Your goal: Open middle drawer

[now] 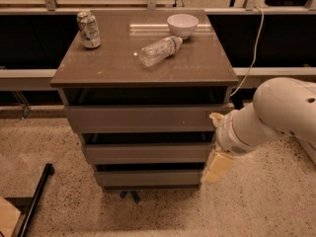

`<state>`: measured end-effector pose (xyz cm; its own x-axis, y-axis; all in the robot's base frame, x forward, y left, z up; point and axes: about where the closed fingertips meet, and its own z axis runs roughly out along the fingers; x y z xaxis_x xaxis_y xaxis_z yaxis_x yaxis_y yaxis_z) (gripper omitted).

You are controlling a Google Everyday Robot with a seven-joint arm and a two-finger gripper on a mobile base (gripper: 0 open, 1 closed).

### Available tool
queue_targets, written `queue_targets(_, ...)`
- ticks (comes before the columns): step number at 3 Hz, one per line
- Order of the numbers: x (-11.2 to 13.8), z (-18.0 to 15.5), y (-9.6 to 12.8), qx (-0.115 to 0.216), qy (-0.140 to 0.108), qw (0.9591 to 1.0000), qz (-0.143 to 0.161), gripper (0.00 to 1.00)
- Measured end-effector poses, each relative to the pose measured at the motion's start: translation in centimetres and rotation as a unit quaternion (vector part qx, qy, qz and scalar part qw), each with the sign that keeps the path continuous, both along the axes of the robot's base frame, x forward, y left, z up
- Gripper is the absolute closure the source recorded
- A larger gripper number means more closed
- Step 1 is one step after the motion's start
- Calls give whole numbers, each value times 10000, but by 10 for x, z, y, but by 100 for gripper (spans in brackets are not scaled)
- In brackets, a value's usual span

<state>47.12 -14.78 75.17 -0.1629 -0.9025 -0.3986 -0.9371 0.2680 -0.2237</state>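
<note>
The grey-brown cabinet has three flat drawer fronts stacked under its top. The middle drawer (pixel 148 152) sits shut between the taller top drawer (pixel 143 118) and the narrow bottom drawer (pixel 148 177). My white arm (pixel 276 115) comes in from the right. My gripper (pixel 216 166) hangs below the wrist at the cabinet's right front corner, level with the middle and bottom drawers, and is open, with its two cream-coloured fingers apart.
On the cabinet top (pixel 108 65) stand a drink can (pixel 88 29) at the back left and a white bowl (pixel 182 24) at the back, with a clear plastic bottle (pixel 159 50) lying on its side. A black rod (pixel 34 201) lies on the speckled floor at the left.
</note>
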Motion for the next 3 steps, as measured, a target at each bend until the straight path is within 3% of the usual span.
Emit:
queue_targets(1,25,-37,17,770,-113,9970,45,0)
queue_targets(2,56,-77,30,1280,-127,9916,122,0)
queue_targets(3,60,-94,33,1390,-38,9902,137,0)
